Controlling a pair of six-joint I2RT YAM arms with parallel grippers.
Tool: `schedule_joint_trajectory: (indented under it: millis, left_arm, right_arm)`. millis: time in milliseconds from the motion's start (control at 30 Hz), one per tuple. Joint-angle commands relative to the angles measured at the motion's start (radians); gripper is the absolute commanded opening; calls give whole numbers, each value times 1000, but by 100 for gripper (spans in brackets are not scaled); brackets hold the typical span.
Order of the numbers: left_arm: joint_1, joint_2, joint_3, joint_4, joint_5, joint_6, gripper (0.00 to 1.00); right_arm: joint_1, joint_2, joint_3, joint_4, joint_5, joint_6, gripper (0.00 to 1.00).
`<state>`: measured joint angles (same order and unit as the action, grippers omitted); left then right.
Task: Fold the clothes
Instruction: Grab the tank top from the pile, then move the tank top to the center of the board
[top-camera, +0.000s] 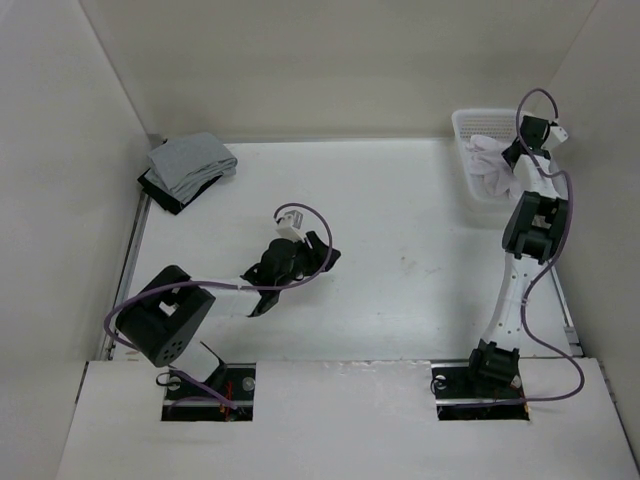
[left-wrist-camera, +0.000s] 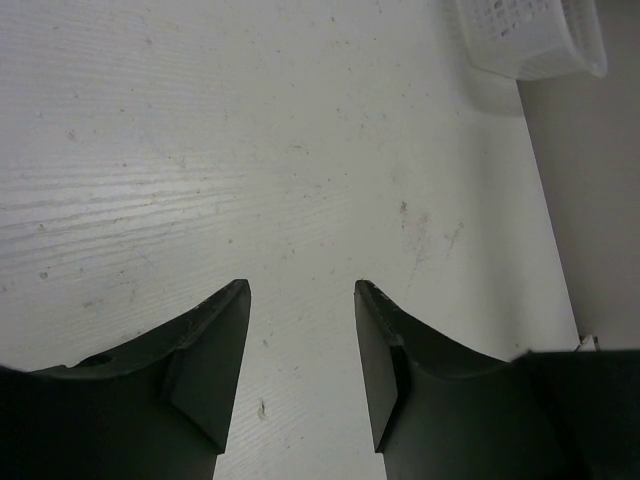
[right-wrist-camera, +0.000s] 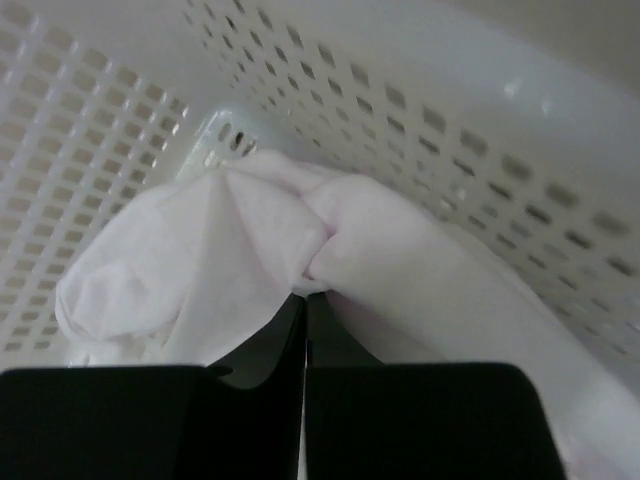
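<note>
1. At far left, a grey and black stack of folded garments is seen at the back corner of the table, well apart from both arms.
2. Left of centre, the left gripper is held over bare tabletop. Its jaws are partly open and nothing is between them.
3. At far right, the white tank top is found crumpled inside the perforated basket at the back right corner.
4. The right gripper is lowered into that basket, its jaws closed together on a bunched pinch of the fabric.
5. The task is judged to be barely begun: the top has not been lifted out, spread flat or folded, so every fold is left to do.
</note>
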<state>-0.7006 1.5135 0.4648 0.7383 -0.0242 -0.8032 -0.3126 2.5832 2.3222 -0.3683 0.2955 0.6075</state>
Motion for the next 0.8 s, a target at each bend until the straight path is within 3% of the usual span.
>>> schedule_joint_trajectory:
  millis: [0,233,400,600,767]
  left_arm:
    - [6,14,-3,78,29,-16,44]
    - [3,4,0,82,26,-11,44]
    - [22,-70,-18,70,18,-17,43]
    - [63,-352,-64,-57,-45,-22,43]
    - [170,-633,-115,-261,-108,-53,44]
  right_arm:
    - [20,-311,-369,351,-56,31,0]
    - [163,-823,-759,598,-73,17,1]
    - [385,-1266,-1035,674,-61,-28,2]
    - [763,-1631,-1170,609,-26,-89,4]
    - [1005,-1718,-1287,558,8,-60,5]
